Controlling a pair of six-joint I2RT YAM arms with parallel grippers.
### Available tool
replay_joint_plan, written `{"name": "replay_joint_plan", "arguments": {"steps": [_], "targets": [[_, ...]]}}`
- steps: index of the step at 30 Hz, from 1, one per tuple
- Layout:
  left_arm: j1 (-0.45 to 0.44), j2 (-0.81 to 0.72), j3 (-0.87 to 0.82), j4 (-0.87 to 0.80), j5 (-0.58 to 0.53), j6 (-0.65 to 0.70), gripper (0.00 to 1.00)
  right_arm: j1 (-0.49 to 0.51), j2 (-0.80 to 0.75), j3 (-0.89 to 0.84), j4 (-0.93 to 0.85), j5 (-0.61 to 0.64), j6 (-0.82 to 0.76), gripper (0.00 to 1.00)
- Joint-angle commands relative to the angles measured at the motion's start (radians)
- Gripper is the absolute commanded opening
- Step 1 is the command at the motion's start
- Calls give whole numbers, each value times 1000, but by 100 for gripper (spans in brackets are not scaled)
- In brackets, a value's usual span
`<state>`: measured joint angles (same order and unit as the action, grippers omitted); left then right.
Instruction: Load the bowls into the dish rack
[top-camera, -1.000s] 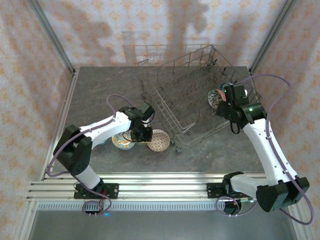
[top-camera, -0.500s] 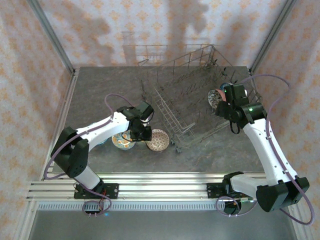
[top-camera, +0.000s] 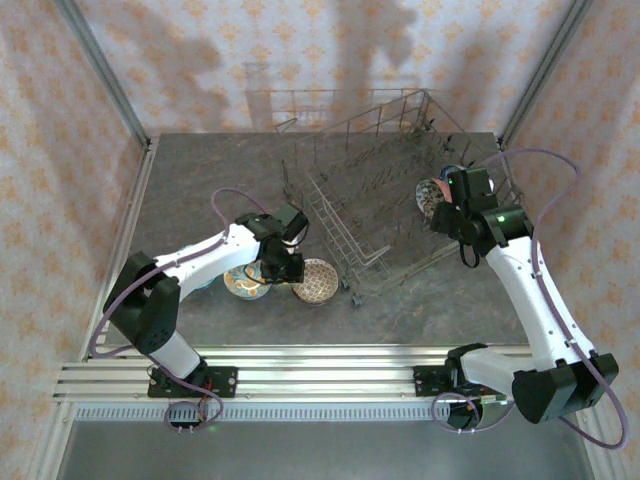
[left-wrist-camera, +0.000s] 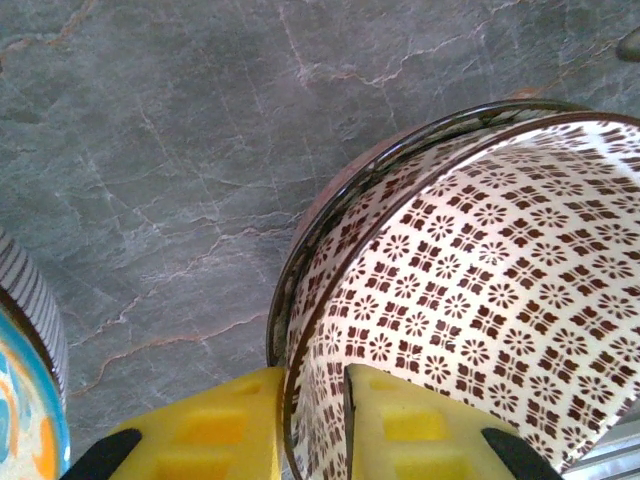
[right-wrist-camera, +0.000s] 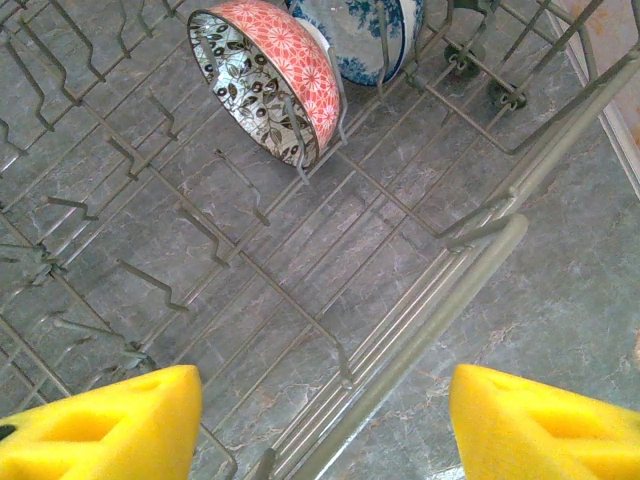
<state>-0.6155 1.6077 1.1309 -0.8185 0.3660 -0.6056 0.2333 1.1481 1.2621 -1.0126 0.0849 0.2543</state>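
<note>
A bowl with a brown flower pattern (top-camera: 316, 281) (left-wrist-camera: 480, 290) sits on the table in front of the dish rack (top-camera: 335, 228). My left gripper (top-camera: 284, 264) (left-wrist-camera: 312, 420) is slightly open around its left wall, one yellow finger outside the rim and one inside. An orange-teal bowl (top-camera: 245, 283) (left-wrist-camera: 22, 400) lies just left of that gripper. My right gripper (top-camera: 447, 203) (right-wrist-camera: 325, 420) hangs open over the rack's right side, nothing between its fingers. Two bowls stand on edge among the tines beyond it: a pink-flowered one (right-wrist-camera: 270, 80) (top-camera: 430, 196) and a blue-white one (right-wrist-camera: 365, 35).
The rack's thick side rail (right-wrist-camera: 470, 270) runs diagonally under my right gripper. Rows of upright tines (top-camera: 375, 185) fill the rack's middle. A metal rail (top-camera: 300, 372) bounds the table's near edge, and patterned walls close in the other sides. Bare stone table (top-camera: 205, 175) lies back left.
My left wrist has shifted very slightly beside the brown bowl and come back. The right arm and the bowls in the rack have not moved.
</note>
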Motion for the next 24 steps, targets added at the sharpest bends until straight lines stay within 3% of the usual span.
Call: {"name": "replay_joint_plan", "arguments": {"steps": [1,24], "targets": [[-10,18,20,-7,7,-13,19,5,-1,-6,5,4,9,66],[-10,-63,66,10,22,16,2,4,4,21,-7,13,4,67]]}}
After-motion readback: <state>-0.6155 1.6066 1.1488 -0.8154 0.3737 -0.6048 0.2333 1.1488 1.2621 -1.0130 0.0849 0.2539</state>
